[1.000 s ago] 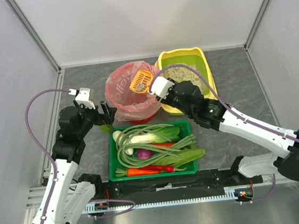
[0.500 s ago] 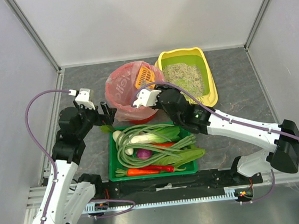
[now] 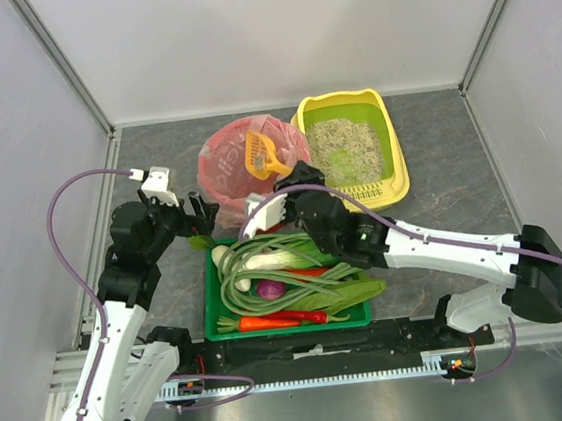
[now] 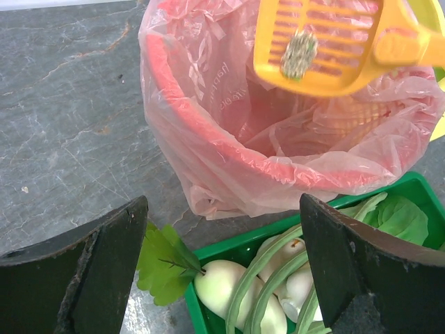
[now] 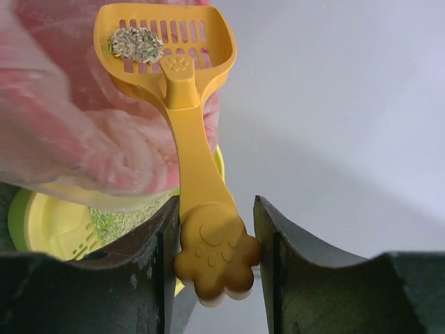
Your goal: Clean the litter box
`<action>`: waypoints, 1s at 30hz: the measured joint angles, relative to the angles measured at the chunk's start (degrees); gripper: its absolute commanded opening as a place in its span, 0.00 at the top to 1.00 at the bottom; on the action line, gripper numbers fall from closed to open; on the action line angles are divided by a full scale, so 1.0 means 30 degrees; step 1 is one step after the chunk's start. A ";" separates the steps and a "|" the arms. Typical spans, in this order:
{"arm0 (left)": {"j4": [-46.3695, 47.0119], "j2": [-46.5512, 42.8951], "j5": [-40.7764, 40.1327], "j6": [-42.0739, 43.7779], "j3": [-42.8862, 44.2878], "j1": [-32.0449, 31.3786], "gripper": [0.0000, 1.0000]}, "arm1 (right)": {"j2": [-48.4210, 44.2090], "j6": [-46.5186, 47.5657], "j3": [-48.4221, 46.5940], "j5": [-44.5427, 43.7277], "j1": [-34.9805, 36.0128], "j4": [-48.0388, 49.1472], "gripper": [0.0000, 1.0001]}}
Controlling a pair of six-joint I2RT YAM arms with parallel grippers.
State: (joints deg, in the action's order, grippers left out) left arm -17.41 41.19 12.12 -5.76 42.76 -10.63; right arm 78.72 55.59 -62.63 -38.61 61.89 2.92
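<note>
The yellow litter box [image 3: 384, 119] with grey-beige litter stands at the back right; a bit of its rim shows in the right wrist view [image 5: 42, 223]. My right gripper [image 5: 212, 261] is shut on the paw-shaped handle of an orange slotted scoop [image 5: 174, 56]. The scoop [image 3: 258, 157] hangs over the red bin with the pink bag [image 3: 226, 166] and carries a small clump of litter [image 5: 137, 44]. The scoop [image 4: 327, 45] also shows in the left wrist view, above the bin [image 4: 229, 149]. My left gripper [image 4: 222, 271] is open and empty, left of the bin.
A green tray [image 3: 211, 293] of vegetables, with long green beans, white radishes, a red chilli and carrots, sits in front of the bin, under my right arm. Its corner [image 4: 229, 254] and a green leaf [image 4: 163, 268] lie between my left fingers. Grey walls enclose the table.
My right gripper has moved slightly left and turned, keeping the scoop over the red bin. The left arm has not moved.
</note>
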 measured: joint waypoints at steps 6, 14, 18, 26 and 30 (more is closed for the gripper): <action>-0.0007 -0.0022 -0.0007 0.0044 -0.0007 0.0000 0.04 | 0.0517 0.2790 0.0546 -0.0925 0.1333 0.0627 1.00; -0.0007 -0.0087 -0.0007 0.0073 -0.0007 -0.0036 0.04 | 0.1173 0.5311 0.0729 -0.2725 0.1341 0.2200 1.00; -0.0007 -0.0131 -0.0007 0.0087 -0.0015 -0.0036 0.04 | 0.1188 0.5668 0.0765 -0.3126 0.1333 0.2922 1.00; -0.0007 -0.0219 -0.0044 0.0095 -0.0015 -0.0036 0.04 | -0.0350 0.3570 0.1158 -0.1413 0.1341 0.3045 1.00; 0.0029 -0.0743 -0.0503 0.0109 -0.0102 -0.0036 0.04 | -0.2710 0.1151 0.1209 -0.0211 0.1341 0.2892 1.00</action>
State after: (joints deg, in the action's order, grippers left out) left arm -17.32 38.96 10.61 -5.43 42.46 -10.74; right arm 70.59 59.05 -59.00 -39.24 65.91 11.60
